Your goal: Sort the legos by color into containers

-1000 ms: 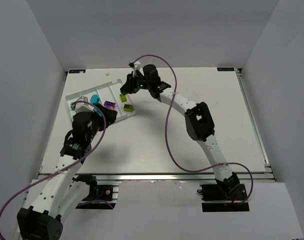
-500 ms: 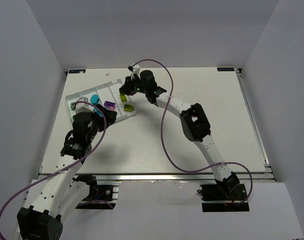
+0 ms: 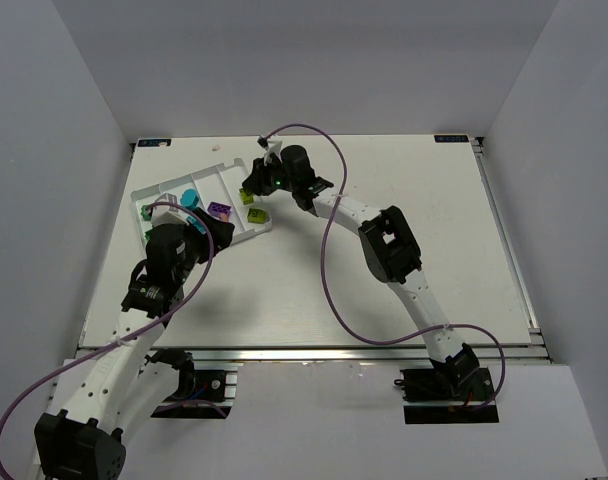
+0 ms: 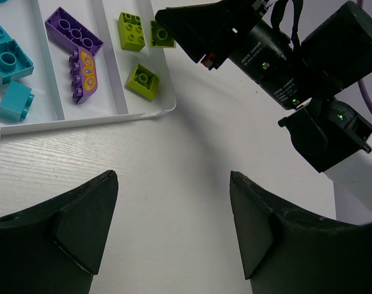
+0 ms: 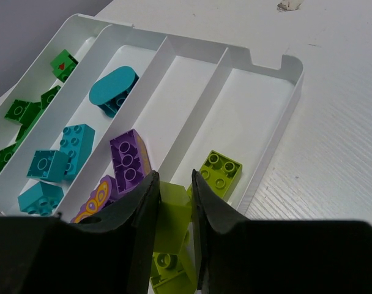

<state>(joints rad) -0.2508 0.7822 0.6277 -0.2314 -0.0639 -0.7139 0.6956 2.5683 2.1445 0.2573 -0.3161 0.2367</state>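
Note:
My right gripper [image 5: 174, 179] is shut on a yellow-green lego [image 5: 172, 214], held just over the near end of the white tray's [image 5: 295, 79] rightmost container. Two more yellow-green legos lie there, one [image 5: 221, 173] beside the fingers and one [image 5: 167, 269] under them. Dark green legos [image 5: 18, 110] fill the leftmost container, cyan ones [image 5: 51, 162] the second, and purple ones [image 5: 130, 160] the third. From above, the right gripper [image 3: 250, 190] hangs at the tray's right end. My left gripper [image 4: 172, 184] is open over bare table, just in front of the tray's corner [image 4: 164, 111].
A small white scrap [image 5: 290, 5] lies on the table beyond the tray. The right arm's wrist [image 4: 333, 116] reaches in close to the left gripper's right side. White walls enclose the table [image 3: 404, 170] on three sides.
The right gripper has shifted slightly left and lower over the tray's right end, still holding the yellow-green lego. The left arm has not moved.

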